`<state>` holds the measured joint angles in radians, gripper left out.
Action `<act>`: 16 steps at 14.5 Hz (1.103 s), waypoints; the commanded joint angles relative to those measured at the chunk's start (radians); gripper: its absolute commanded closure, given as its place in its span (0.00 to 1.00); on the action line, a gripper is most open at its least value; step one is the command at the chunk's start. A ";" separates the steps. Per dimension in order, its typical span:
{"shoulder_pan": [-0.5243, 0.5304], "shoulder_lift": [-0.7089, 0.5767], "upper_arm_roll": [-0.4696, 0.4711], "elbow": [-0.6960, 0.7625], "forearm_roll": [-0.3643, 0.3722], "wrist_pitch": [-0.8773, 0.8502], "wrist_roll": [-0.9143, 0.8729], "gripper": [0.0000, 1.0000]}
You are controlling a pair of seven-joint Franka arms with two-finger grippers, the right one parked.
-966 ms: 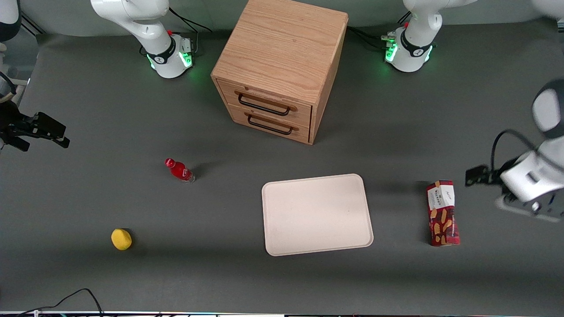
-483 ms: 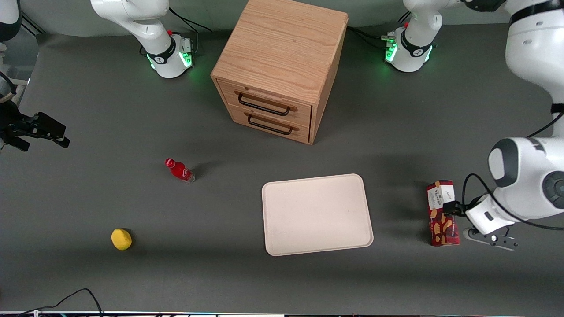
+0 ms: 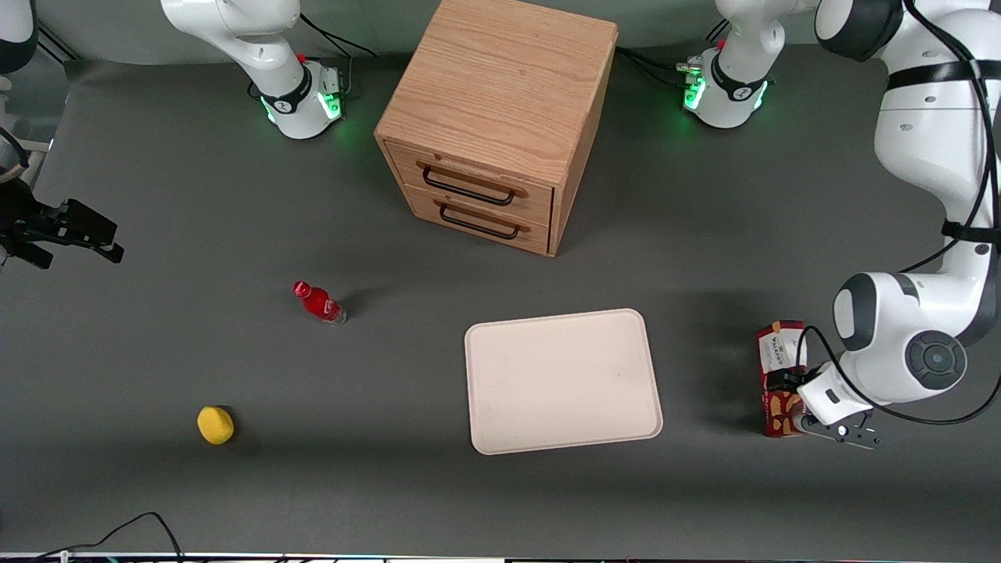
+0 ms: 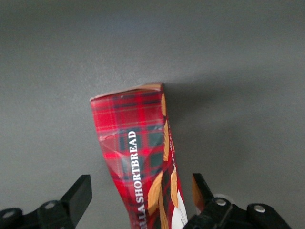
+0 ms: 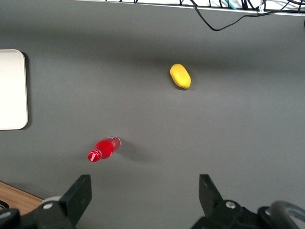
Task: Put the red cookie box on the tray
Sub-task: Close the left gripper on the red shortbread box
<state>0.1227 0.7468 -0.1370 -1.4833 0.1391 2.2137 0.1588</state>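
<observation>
Straddling the red cookie box (image 4: 143,162) across its long axis, the gripper (image 4: 140,200) hung spread, fingers untouching.

For your colour record, operator:
- long narrow carton, the red cookie box (image 4: 143,167): dark-red tartan with dark checks, white lettering, tan cookie pictures, a white label at one end.
- flat rectangular tray (image 3: 563,381): plain cream-white.
- small bottle (image 3: 317,303): red.
- rounded fruit-like object (image 3: 215,424): yellow.
- wooden two-drawer cabinet (image 3: 500,117): light oak grain, dark handles.
- table surface (image 3: 235,195): dark grey.
- left arm's gripper (image 4: 140,198), poised over the carton: black fingers (image 4: 78,193).
</observation>
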 commanded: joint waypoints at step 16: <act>-0.124 -0.236 -0.018 0.188 0.004 -0.444 -0.356 1.00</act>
<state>0.0750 0.5609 -0.1647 -1.3463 0.1408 1.8869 -0.0741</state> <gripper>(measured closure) 0.903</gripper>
